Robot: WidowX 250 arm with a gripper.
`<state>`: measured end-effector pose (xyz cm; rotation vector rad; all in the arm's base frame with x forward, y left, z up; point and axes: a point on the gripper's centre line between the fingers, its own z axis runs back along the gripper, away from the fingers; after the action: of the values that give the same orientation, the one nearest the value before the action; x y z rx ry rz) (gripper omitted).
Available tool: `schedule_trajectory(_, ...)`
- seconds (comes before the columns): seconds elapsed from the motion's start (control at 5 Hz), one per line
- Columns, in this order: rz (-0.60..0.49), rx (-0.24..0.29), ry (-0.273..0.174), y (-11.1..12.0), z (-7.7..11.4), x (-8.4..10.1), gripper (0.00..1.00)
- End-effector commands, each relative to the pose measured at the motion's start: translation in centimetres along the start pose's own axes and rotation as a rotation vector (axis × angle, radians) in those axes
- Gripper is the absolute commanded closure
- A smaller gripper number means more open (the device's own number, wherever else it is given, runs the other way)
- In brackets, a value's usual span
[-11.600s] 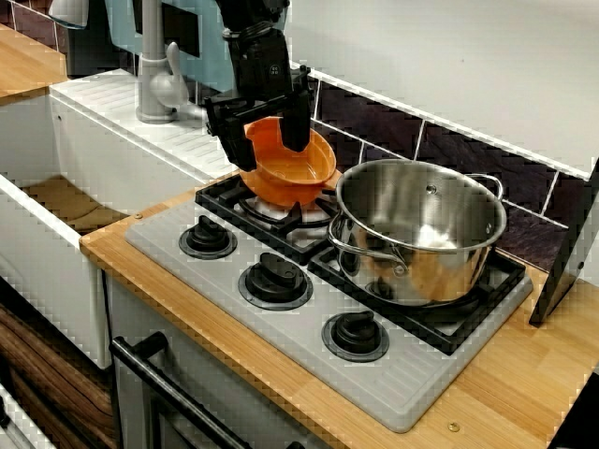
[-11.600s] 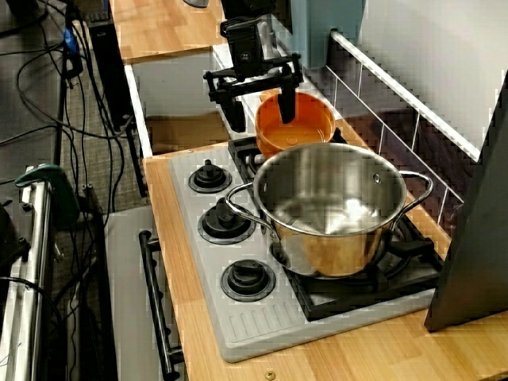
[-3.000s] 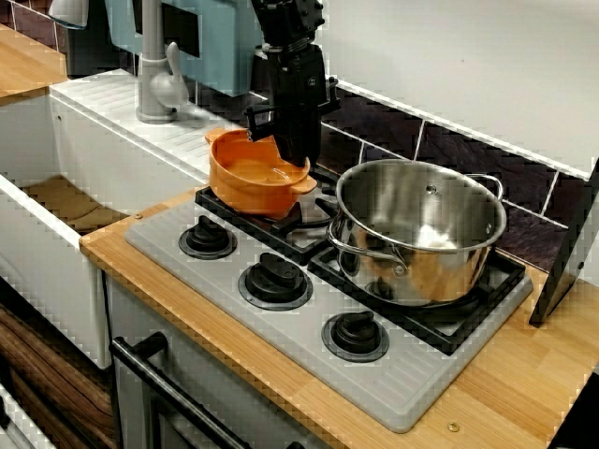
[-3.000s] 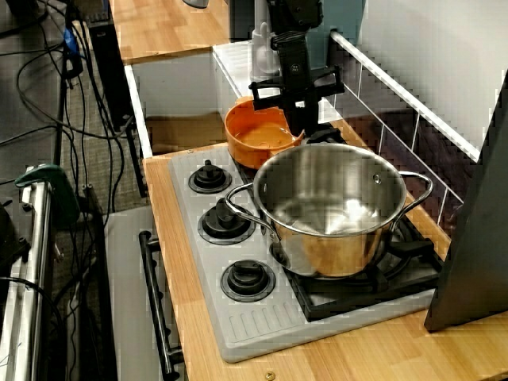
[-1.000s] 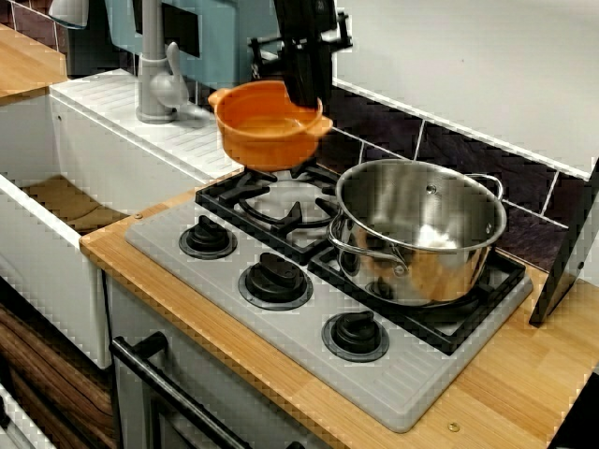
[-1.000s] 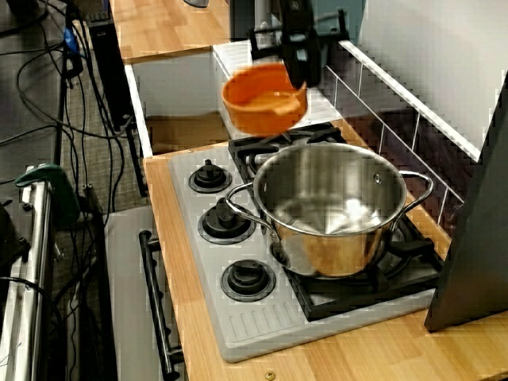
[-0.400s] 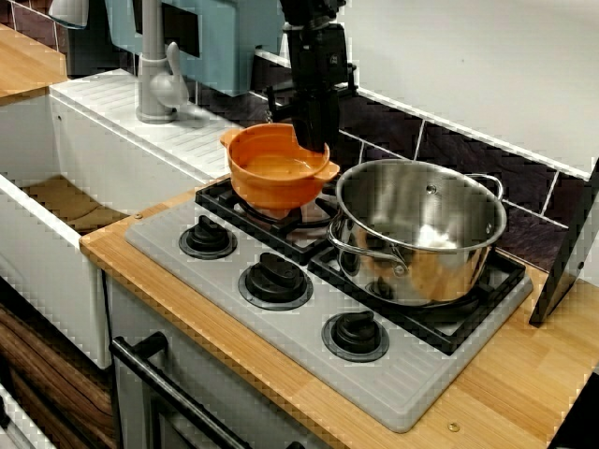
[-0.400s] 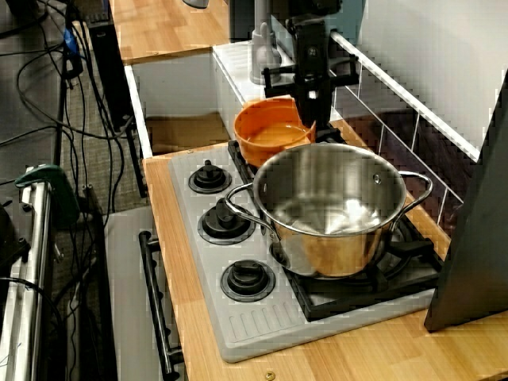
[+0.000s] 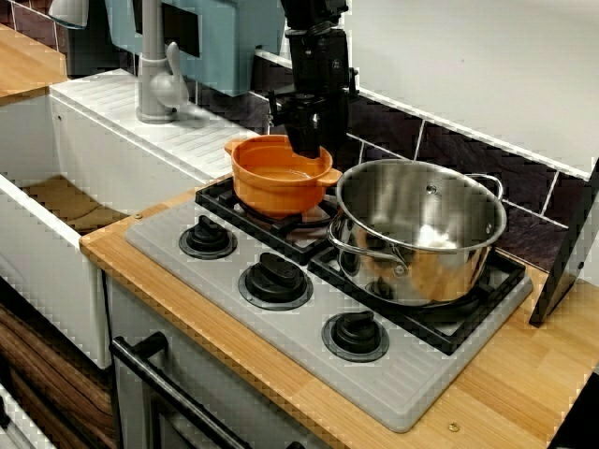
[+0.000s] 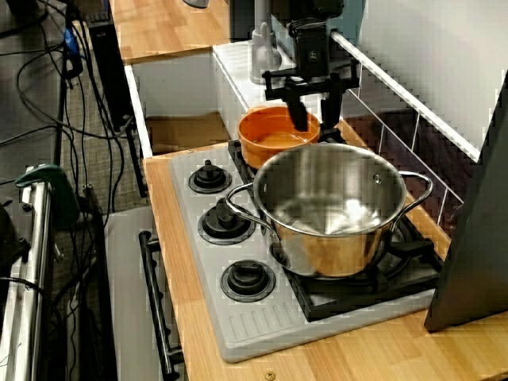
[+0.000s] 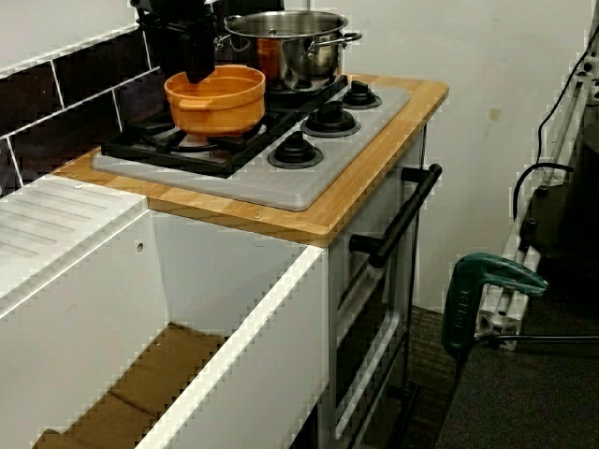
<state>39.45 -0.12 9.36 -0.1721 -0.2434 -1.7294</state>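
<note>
The end effector (image 10: 316, 116) hangs at the far rim of an orange pot (image 10: 270, 141). Its fingers are spread, one inside the bowl and one outside. The orange pot sits on the black hob grate (image 9: 245, 198) just beside the steel pot (image 10: 333, 208), on the side toward the white sink (image 9: 42, 248). Three black knobs (image 9: 274, 278) line the hob in front of the steel pot, set into the wooden worktop (image 9: 524, 374).
</note>
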Motion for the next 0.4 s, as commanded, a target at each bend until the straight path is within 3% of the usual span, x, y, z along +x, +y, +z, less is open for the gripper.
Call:
schedule_trajectory(0.0,-0.006,0.092,-0.013,1.1,4.5,-0.9,0.00)
schedule_trajectory(0.2,0.013,0.118,-0.019,0.8,5.7,-1.2,0.00)
